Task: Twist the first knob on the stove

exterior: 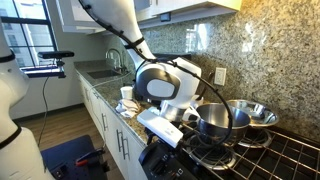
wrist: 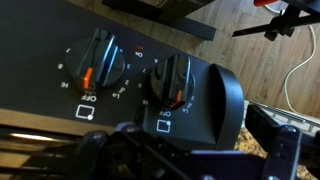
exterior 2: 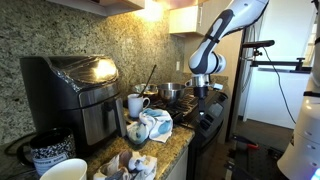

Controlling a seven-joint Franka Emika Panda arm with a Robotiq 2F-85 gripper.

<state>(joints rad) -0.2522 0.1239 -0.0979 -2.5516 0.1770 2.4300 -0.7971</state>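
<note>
Presently the end effector [exterior 2: 207, 97] hangs over the front edge of the stove [exterior: 285, 150], pointed down at the dark control panel [wrist: 60, 85]. Its fingers stand wide open, as the wrist view shows along its lower edge, though both exterior views are too small to resolve the tips.

In the wrist view two knobs lie directly ahead of the end effector. The first knob [wrist: 97, 60] sits ahead and toward the left of that view, its pointer near an OFF mark; the second knob [wrist: 172, 82] is just beside it, nearer the view's centre. No contact with either is visible.

Risks, as judged:
- The neighbouring knob lies closer to the tool's centre line; a straight advance could seize the wrong one.
- An off-centre grip could slip on the knob during rotation.
- Pots [exterior: 212, 120] stand on the grates just behind; a wide arm swing could strike them.
</note>
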